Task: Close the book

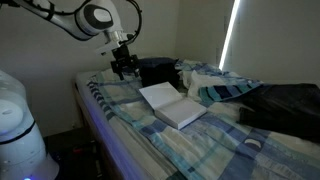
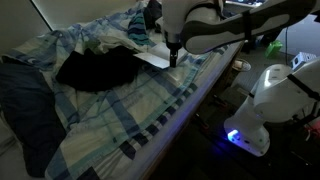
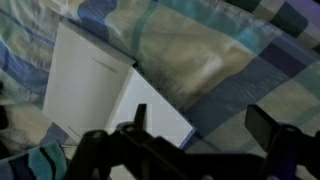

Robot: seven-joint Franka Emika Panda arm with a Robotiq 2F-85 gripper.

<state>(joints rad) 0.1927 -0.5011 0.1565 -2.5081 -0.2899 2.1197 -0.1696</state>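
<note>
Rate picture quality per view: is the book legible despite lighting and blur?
In an exterior view the room is dim, the window strip blown out, yet the open book stands out pale; in an exterior view the book is small, partly behind the arm; the wrist view is soft, the gripper a dark blurred silhouette over bright white pages.

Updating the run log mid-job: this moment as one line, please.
phase: approach | book: open, white pages up, on plaid bedding | gripper: open, empty, hovering near book | book closed: not yet
</note>
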